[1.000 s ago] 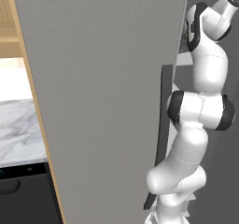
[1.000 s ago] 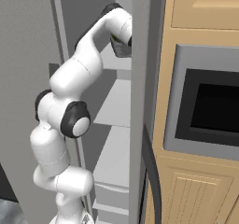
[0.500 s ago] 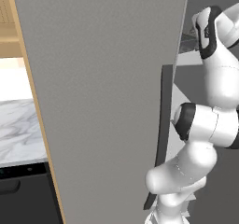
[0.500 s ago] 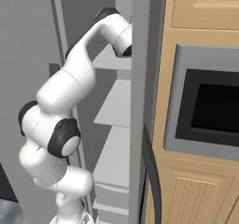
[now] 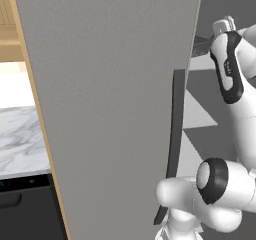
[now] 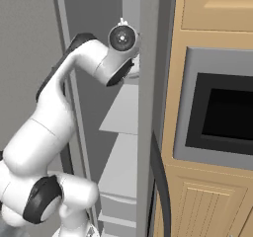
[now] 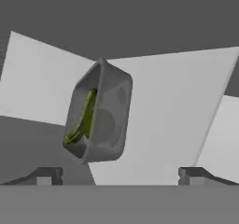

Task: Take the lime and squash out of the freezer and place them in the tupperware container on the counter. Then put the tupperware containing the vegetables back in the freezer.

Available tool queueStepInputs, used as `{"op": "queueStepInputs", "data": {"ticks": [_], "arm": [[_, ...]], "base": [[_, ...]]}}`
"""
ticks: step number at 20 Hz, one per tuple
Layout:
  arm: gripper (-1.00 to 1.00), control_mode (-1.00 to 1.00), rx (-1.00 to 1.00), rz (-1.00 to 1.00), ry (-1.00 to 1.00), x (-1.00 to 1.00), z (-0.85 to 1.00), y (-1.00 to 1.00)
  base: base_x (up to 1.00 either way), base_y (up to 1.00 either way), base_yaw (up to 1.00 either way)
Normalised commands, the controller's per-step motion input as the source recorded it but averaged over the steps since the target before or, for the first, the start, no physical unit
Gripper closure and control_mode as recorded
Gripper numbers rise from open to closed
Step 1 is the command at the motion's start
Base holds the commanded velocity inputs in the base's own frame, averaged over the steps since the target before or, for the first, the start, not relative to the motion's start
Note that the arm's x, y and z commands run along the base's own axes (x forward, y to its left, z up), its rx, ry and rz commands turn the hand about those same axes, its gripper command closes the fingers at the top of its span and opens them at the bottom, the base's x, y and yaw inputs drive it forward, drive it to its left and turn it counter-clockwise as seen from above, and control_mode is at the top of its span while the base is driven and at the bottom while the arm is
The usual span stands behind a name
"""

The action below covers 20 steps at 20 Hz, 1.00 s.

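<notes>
Tupperware container on freezer shelf, end effector empty.
You see the end effector wide open, gripping nothing; the tupperware container lies at its 11 o'clock on a pale shelf, squash inside.

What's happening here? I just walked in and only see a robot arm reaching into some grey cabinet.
The white arm is reaching into the open freezer, past its door. In the hand view the gripper is open and holds nothing. Just ahead of it the tupperware container sits on a pale freezer shelf, with the squash lying inside it. The lime can't be made out there. So the tray looks already set back in the freezer, apart from the fingertips.
</notes>
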Motion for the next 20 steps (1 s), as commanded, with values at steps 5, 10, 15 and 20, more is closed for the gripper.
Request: {"op": "queueStepInputs", "data": {"ticks": [5,10,15,20], "arm": [[-1.00,-1.00,-0.11,-0.20,-0.08,-1.00,0.00,0.26],[-1.00,-1.00,-0.09,-0.24,-0.08,-1.00,0.00,0.15],[-1.00,-1.00,-0.02,-0.20,-0.11,-1.00,0.00,0.00],[-1.00,-1.00,0.00,-0.19,-0.08,-1.00,0.00,0.00]], "base": [[0.00,0.00,0.00],[0.00,0.00,0.00],[0.00,0.00,0.00],[0.00,0.00,0.00]]}}
